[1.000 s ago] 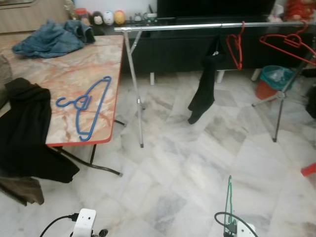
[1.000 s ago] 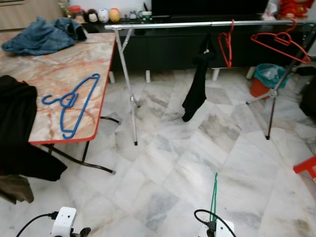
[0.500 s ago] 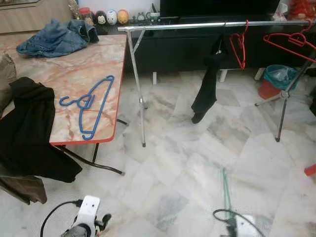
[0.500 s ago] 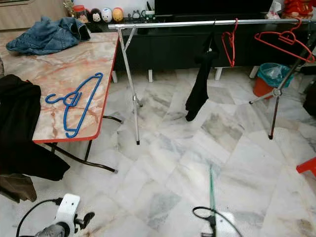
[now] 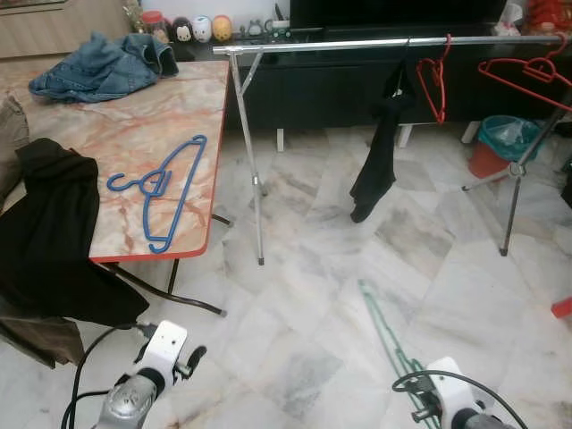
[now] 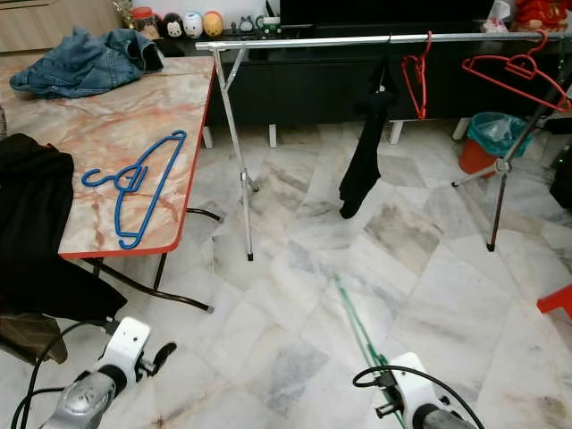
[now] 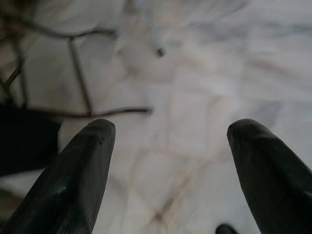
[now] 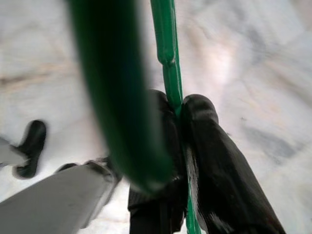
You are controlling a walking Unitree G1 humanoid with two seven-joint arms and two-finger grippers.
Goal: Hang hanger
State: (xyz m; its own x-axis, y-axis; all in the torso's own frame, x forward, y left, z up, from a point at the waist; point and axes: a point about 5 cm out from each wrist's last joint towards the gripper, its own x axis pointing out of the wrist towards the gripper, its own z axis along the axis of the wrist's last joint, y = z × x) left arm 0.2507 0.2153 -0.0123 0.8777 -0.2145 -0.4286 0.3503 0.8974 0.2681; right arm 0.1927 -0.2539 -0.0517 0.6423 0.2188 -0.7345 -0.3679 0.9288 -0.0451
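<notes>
Clamping tight, the right gripper (image 8: pixel 181 146) has its two black fingers pinched together on the green hanger (image 8: pixel 168 53), a thin glossy wire that runs between the pads. That arm sits low at the near right, over the marble floor (image 5: pixel 313 295), and the green hanger slants up and away from it toward the robot's left, a slim pale-green line against the grey-veined tiles. Over on the left, the left gripper (image 7: pixel 170 161) hangs low above the floor, its blunt, rounded fingers spread wide apart with nothing between them. Farther out stands the silver rail (image 5: pixel 357 45) on thin metal legs, carrying a dark garment (image 5: pixel 380 152) and two red hangers (image 5: pixel 435 85). At the left, a blue hanger (image 5: pixel 161 192) lies flat near the front edge of the orange-veined tabletop (image 5: pixel 116 125), denim clothing (image 5: pixel 98 67) bunched at its far edge.
</notes>
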